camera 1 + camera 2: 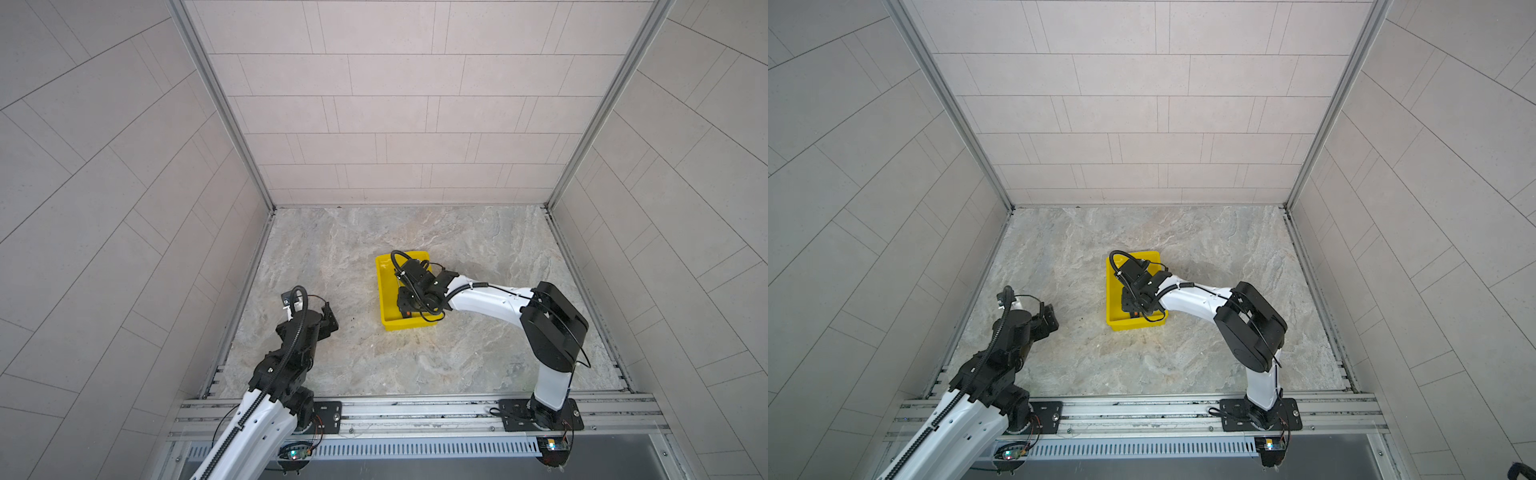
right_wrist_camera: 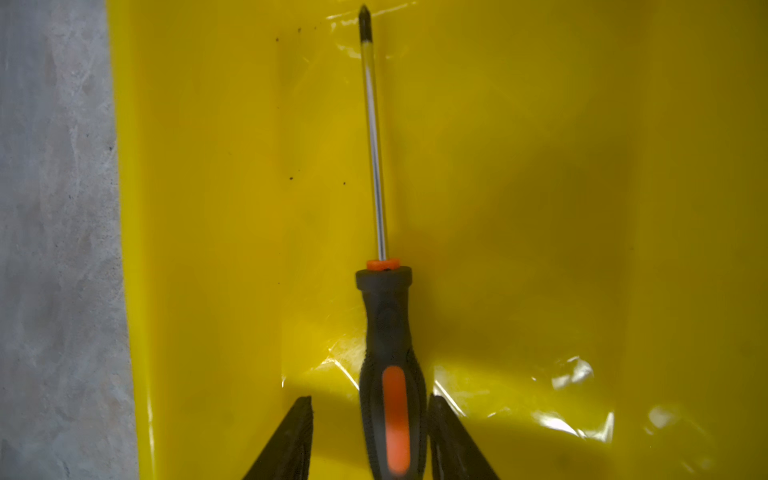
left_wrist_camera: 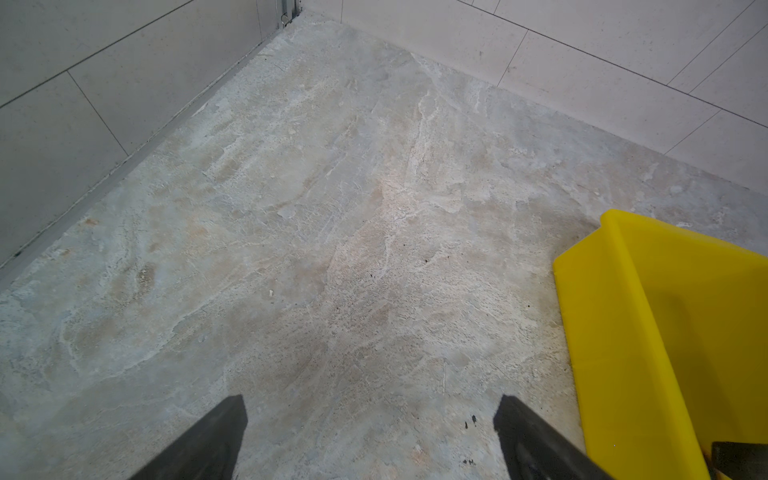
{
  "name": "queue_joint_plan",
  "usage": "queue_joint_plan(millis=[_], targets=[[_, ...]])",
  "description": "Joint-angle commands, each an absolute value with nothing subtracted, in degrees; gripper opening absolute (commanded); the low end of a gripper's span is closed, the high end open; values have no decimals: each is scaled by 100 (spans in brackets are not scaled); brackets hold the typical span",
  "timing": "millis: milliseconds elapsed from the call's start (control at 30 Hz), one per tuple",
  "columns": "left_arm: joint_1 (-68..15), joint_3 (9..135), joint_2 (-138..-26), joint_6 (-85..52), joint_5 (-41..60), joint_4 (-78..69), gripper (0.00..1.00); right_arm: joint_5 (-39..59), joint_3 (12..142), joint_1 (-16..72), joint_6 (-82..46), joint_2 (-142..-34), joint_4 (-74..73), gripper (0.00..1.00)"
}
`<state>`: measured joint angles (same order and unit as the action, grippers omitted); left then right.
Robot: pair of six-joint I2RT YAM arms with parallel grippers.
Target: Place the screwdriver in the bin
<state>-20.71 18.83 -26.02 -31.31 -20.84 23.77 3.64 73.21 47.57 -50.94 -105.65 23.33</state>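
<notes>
Right pincer (image 2: 370,398): spread, not pinching anything. The screwdriver (image 2: 386,307) handle sits between the jaws. One jaw stands clear of it with yellow showing in the gap. The other is just beside it, and I can't tell if they touch. The handle is black with orange bands and slightly blurred in the right wrist view. The shaft runs straight out from the pincer, with the tip near the end wall.

The whole screwdriver is inside the bin (image 2: 540,187). I can't tell whether it lies flat on the bin floor. The floor is glossy, with glare patches near the pincer and a few dark specks beside the shaft. A strip of counter (image 2: 58,249) shows past one long wall.

In both top views my right arm reaches in from the right and covers much of the bin. The pincer is low over the bin's near end, and an orange bit of handle shows there.

Left pincer (image 3: 371,401): spread wide, nothing between the jaws. It is over bare counter, left of the bin and apart from it. One bin corner shows in the left wrist view. The bin stands about mid-counter, with tiled walls (image 1: 374,104) on three sides.
</notes>
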Motion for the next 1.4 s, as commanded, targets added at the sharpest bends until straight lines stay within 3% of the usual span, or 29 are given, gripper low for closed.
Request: queue_joint_plan(millis=[0,133,300,333,400,500,600,667,767,867,967,1067,1367], targets=[[-2092,1866,-2576,-3127,-2158,2329,100,269,7403,4746,-5170,-10321,2437,48],[-2091,1876,-2605,-3129,-2148,2320,100,191,7414,4738,-5069,-9921,2608,49],[-2092,1868,-2594,-3129,-2136,2331,100,-242,7530,4653,-4771,-9297,3134,62],[-2092,1863,-2585,-3128,-2138,2329,100,-381,7640,4649,-4572,-9175,3374,67],[-2087,1864,-2574,-3129,-2138,2329,100,-624,7789,4649,-3974,-8912,3670,99],[-2094,1861,-2572,-3129,-2143,2329,100,-1144,7801,4608,-2854,-8504,3781,99],[-2092,1863,-2574,-3129,-2128,2329,100,-2312,7577,4597,-1468,-8063,3577,99],[-2091,1855,-2561,-3129,-2118,2329,100,-3418,7054,4576,-732,-7749,2943,99],[-2096,1862,-2534,-3129,-2118,2338,100,-4715,5566,4354,626,-7299,774,100],[-2092,1852,-2518,-3129,-2113,2338,100,-4698,4091,3838,1810,-7063,-1357,100],[-2081,1853,-2508,-3122,-2101,2329,100,-4337,3160,2998,1626,-7091,-2640,100],[-2088,1851,-2529,-3111,-2074,2312,100,-3907,2705,2421,1254,-7227,-3434,100],[-2088,1853,-2533,-3111,-2072,2303,100,-3801,2757,1993,1213,-8227,-4202,100]])
